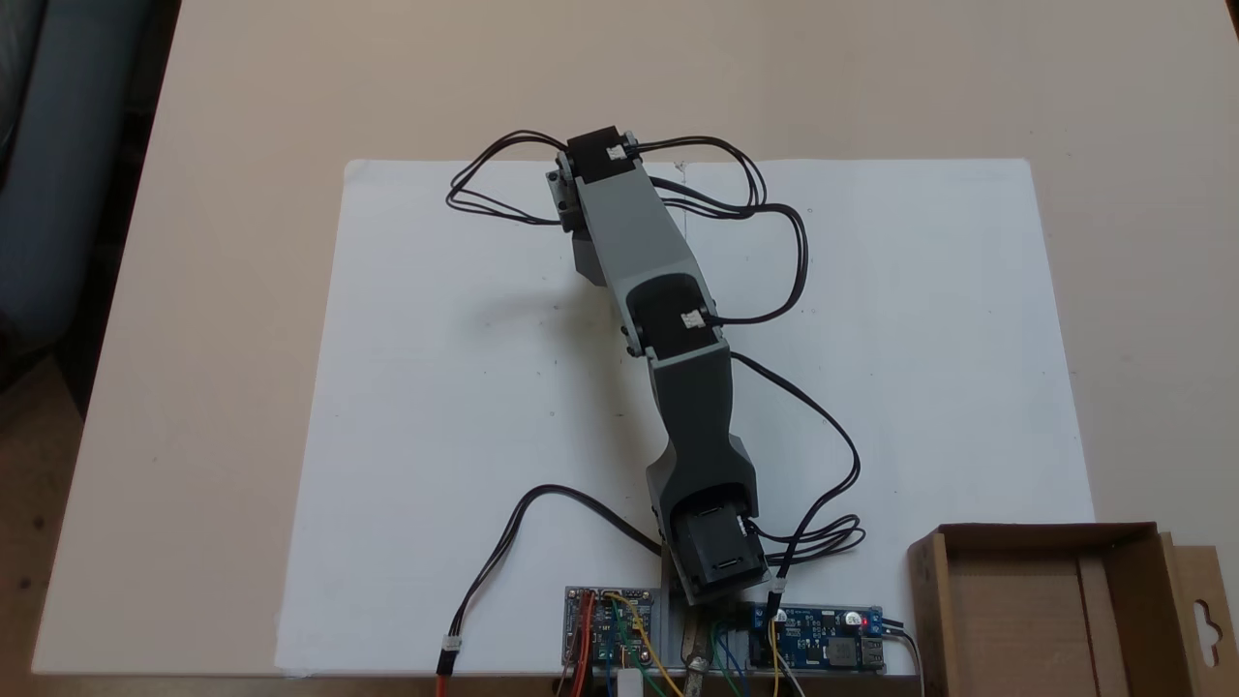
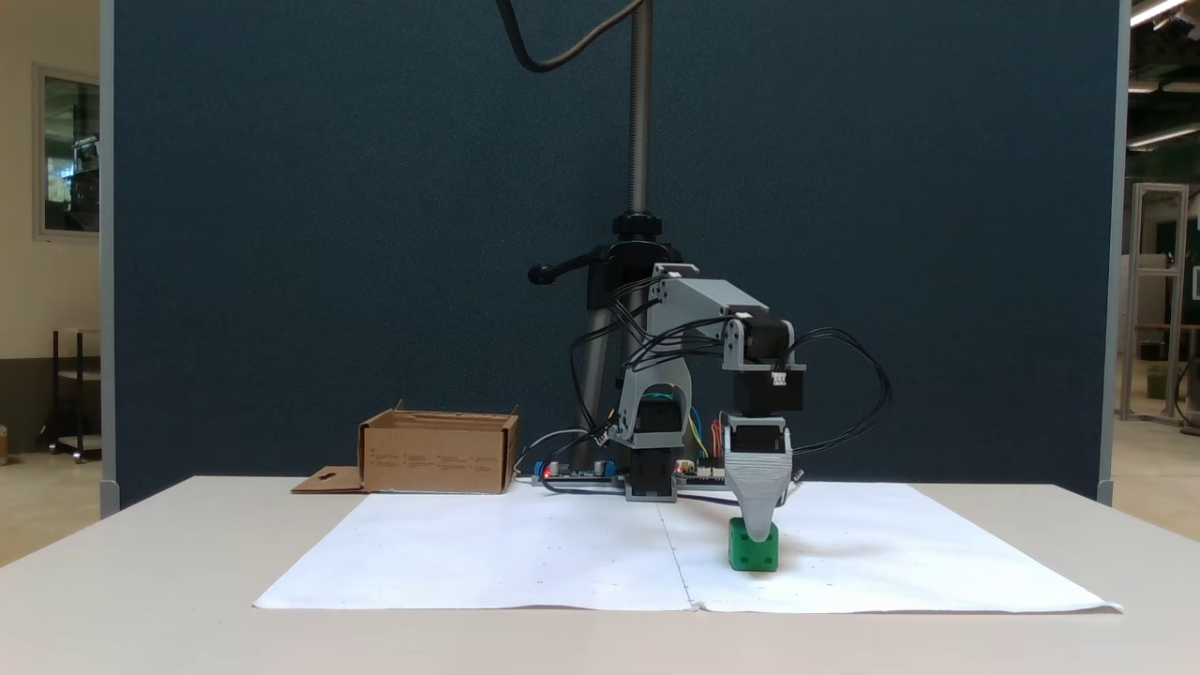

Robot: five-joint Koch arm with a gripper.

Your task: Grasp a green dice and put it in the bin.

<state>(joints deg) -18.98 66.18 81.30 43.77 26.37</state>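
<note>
Green dice (image 2: 753,552), a small bright green plastic cube, sat flat on the white paper sheet (image 2: 525,553) in the low fixed view, right of the sheet's centre crease and well apart from the box. Squarely upright, one face turned toward that camera; no long axis to speak of, being a cube. Pips too small and blurred to count. Hidden entirely beneath the arm's outer end from the overhead fixed view.

Grey tapered plastic gripper (image 2: 757,534) pointed straight down, its tip overlapping the top of the dice. Only one wedge-shaped jaw visible from the low camera, the other lying behind it or out of sight, so impossible to tell whether spread, closed, or clamped on the cube. Contact with the dice likewise unclear.

Grey and black jointed robot arm (image 1: 668,329) stretched from its base at the near edge up toward the upper middle of the sheet (image 1: 465,387) in the overhead fixed view, black cables looping off both sides.

Shallow brown cardboard bin (image 1: 1050,605) stood at the lower right corner in that view, cut off by the frame's bottom edge, a side flap with a hang-hole cutout on its right. Seen also in the low fixed view (image 2: 439,454) at left, near the circuit boards (image 1: 721,634), interior hidden behind its front wall.
</note>
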